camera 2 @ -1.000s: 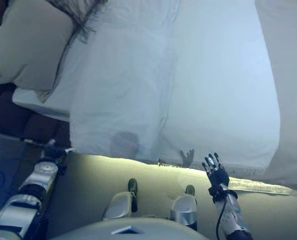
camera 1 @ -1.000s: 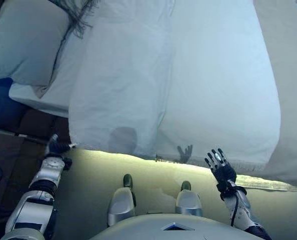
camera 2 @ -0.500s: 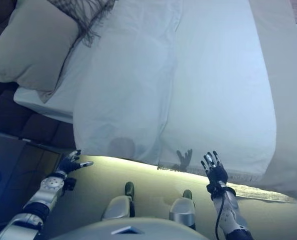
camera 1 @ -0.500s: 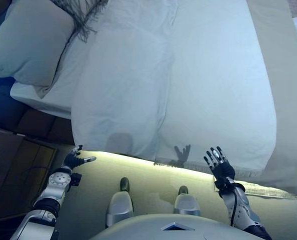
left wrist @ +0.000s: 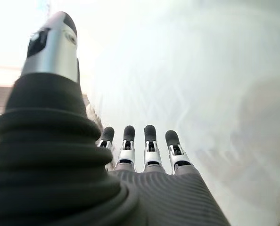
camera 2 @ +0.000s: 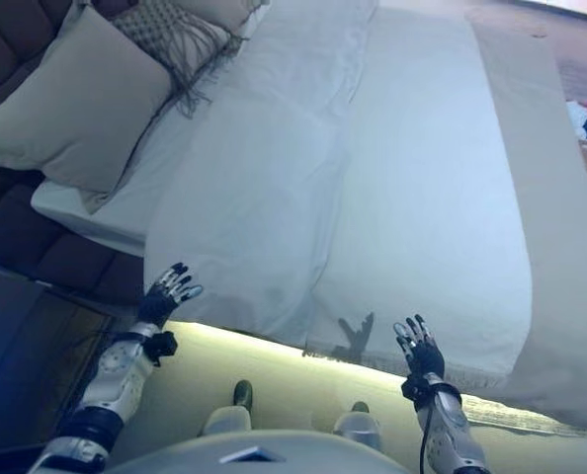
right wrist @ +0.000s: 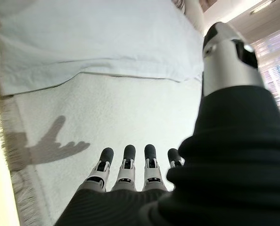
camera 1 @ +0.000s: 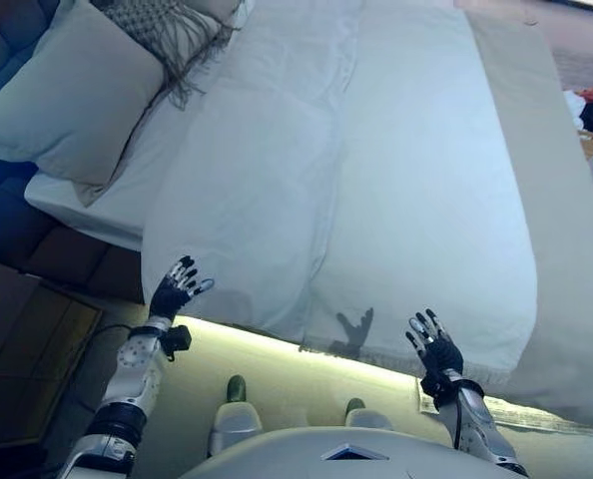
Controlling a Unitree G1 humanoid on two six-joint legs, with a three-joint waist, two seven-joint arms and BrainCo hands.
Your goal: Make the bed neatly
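While spread flat, left robot hand (camera 1: 172,291), right robot hand (camera 1: 433,346) hold nothing.

Wide bed (camera 1: 67,200) with white fitted sheet, seen from its long side. White duvet (camera 1: 267,190) lies crosswise over middle, rumpled, long crease down centre, near edge draped over bed side. White textured blanket with fringed hem (camera 1: 456,230) spread flat beside it, partly under duvet. Large pale square pillow (camera 1: 72,95) at head end, patterned fringed cushion (camera 1: 157,25) just beyond it.
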